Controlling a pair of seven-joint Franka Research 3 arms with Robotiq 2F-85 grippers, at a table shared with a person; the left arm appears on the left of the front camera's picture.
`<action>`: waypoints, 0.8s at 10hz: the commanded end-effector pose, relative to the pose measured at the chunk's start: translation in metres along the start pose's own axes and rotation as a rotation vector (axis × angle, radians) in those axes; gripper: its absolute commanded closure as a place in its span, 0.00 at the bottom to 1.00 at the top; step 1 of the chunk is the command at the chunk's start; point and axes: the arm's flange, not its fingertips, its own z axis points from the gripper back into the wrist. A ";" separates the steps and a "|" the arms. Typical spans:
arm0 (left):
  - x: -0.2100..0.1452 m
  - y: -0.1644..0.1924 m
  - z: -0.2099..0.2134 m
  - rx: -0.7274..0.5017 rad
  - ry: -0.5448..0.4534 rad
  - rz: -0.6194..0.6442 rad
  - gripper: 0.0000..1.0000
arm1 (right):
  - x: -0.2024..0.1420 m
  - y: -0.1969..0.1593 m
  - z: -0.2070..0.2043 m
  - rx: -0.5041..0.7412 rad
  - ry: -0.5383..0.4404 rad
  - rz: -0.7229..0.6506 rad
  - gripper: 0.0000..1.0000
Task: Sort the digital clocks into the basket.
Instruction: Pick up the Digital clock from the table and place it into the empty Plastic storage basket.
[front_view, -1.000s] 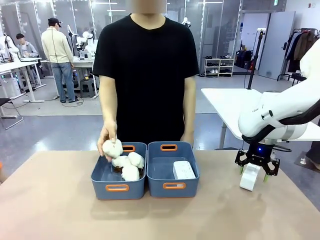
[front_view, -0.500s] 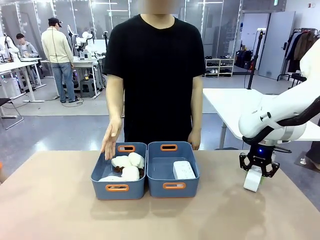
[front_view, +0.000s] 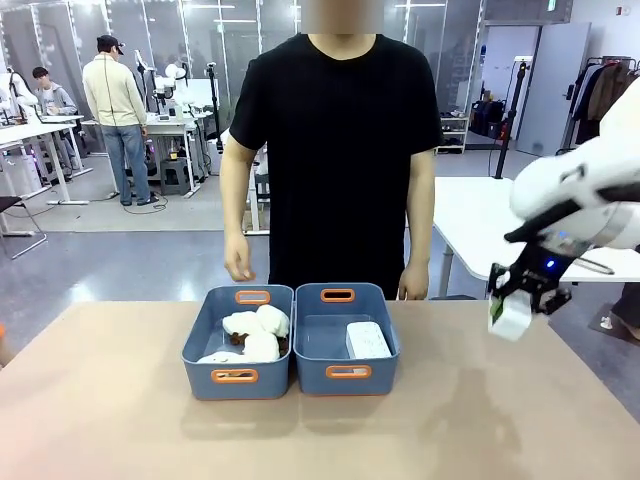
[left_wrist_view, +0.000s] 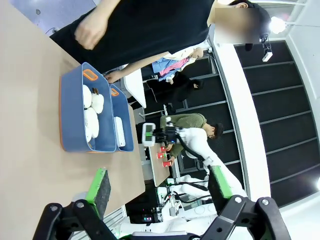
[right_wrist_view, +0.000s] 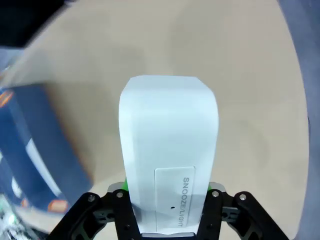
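At three o'clock in the front view, the right gripper (front_view: 517, 305) carries a digital clock (front_view: 513, 316) pinched in its jaws above the worktop (front_view: 100, 420) — the carrying step. The basket (front_view: 346, 372) at centre already holds another clock (front_view: 367, 340). In the left wrist view, the left gripper (left_wrist_view: 159, 192) has its jaws spread, empty. In the right wrist view, the basket's wall (right_wrist_view: 42, 145) lies at nine o'clock — next, I judge, swing over and release.

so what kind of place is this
Probably a robotics lab: other tables with robot arms behind the person, a coat rack, and a shelf in an open hall.
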 end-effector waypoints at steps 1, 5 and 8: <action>-0.002 -0.002 0.002 -0.005 0.014 -0.015 0.00 | -0.026 -0.019 0.034 0.404 0.141 0.331 1.00; -0.002 -0.002 0.002 -0.005 0.014 -0.015 0.00 | -0.048 0.087 0.021 0.465 0.089 0.410 1.00; -0.002 -0.002 0.002 -0.005 0.014 -0.015 0.00 | -0.081 0.203 -0.007 0.407 0.095 0.454 1.00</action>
